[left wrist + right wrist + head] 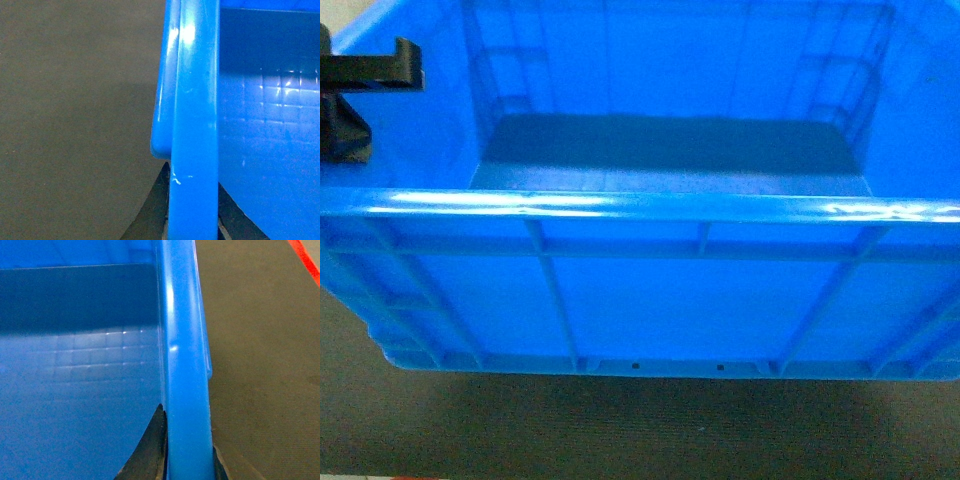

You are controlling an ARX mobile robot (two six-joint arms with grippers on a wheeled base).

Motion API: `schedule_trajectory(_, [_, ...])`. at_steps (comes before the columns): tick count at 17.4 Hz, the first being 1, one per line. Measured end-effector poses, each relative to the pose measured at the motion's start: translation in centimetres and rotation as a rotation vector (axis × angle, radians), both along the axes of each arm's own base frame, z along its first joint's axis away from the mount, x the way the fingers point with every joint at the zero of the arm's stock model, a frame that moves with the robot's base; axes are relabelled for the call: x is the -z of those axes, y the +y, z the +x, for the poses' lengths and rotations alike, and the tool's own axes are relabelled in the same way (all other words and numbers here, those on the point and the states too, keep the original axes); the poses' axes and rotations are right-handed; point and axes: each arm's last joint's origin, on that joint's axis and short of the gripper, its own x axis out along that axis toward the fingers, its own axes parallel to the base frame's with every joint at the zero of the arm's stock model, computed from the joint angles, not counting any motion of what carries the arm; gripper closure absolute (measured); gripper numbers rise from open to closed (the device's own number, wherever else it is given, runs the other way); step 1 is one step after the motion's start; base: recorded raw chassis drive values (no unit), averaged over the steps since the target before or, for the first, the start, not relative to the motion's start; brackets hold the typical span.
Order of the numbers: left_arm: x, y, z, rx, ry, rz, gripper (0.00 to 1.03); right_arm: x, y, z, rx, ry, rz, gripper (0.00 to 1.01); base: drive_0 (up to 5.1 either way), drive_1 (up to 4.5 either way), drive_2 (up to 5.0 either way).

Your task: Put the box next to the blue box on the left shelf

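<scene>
The box (650, 300), a deep bright-blue crate with ribbed walls and a thick rim, fills the head view and hangs above the floor. My left gripper (365, 100) shows as a black part at its left rim. In the left wrist view the left gripper (192, 175) is shut on the box's rim (195, 100), a dark finger (155, 210) on each side. My right gripper (187, 425) is shut on the opposite rim (182, 340), with one finger (147, 450) inside the crate. The crate is empty. The blue box on the left shelf and the shelf itself are out of view.
Dark grey-green carpeted floor (620, 430) lies below and around the crate. A red strip (306, 260) runs along the floor at the top right of the right wrist view.
</scene>
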Motion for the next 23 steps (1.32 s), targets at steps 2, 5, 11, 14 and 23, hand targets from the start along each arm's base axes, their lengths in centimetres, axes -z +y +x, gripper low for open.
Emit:
schedule_trajectory(2, [0.2, 0.1, -2.6, -0.012, -0.022, -0.008, 0.95, -0.3, -0.1, -2.2, -0.006, -0.023, -0.013, 0.91, 0.0, 0.00, 0.0])
schedule_trajectory(5, [1.7, 0.8, -5.8, -0.024, 0.021, -0.011, 0.95, 0.9, 0.3, -5.6, -0.019, 0.010, -0.036, 0.91, 0.0, 0.00, 0.0])
schedule_trajectory(11, [1.2, 0.3, -11.3, -0.041, -0.040, 0.002, 0.95, 1.8, -0.5, -9.8, -0.009, -0.029, -0.012, 0.91, 0.0, 0.00, 0.0])
schedule_trajectory(14, [1.6, 0.2, -12.4, -0.053, -0.068, -0.005, 0.95, 1.8, -0.7, -10.3, -0.008, -0.052, -0.033, 0.91, 0.0, 0.00, 0.0])
schedule_trajectory(23, [1.6, 0.2, -12.4, -0.055, -0.070, -0.005, 0.95, 1.7, -0.7, -10.3, -0.009, -0.055, -0.035, 0.91, -0.7, -0.66, -0.7])
